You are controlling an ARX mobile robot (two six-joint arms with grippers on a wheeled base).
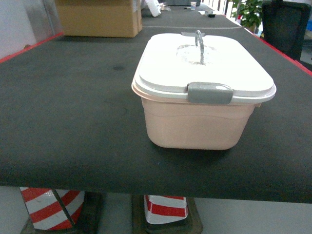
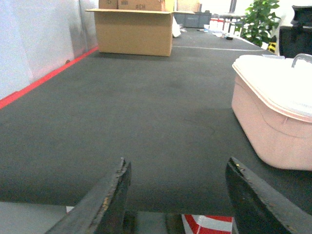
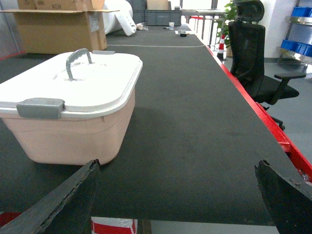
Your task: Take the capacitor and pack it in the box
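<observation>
The pale pink box (image 1: 195, 127) stands on the dark table (image 1: 68, 126) with its white lid (image 1: 204, 63) on, grey clip (image 1: 209, 92) facing me and grey handle (image 1: 199, 41) upright. It shows at the right in the left wrist view as box (image 2: 273, 126) and at the left in the right wrist view as box (image 3: 73, 131). My left gripper (image 2: 178, 168) is open near the table's front edge, left of the box. Open too, my right gripper (image 3: 178, 168) hangs right of the box. Neither holds anything. No capacitor is in view. Neither gripper shows in the head view.
A brown cardboard carton (image 1: 100, 18) stands at the table's far left. A black office chair (image 3: 256, 58) and blue bins (image 3: 300, 46) are beyond the red right edge (image 3: 253, 107). Red-and-white cones (image 1: 51, 207) stand under the table. A potted plant (image 1: 249, 12) is far back.
</observation>
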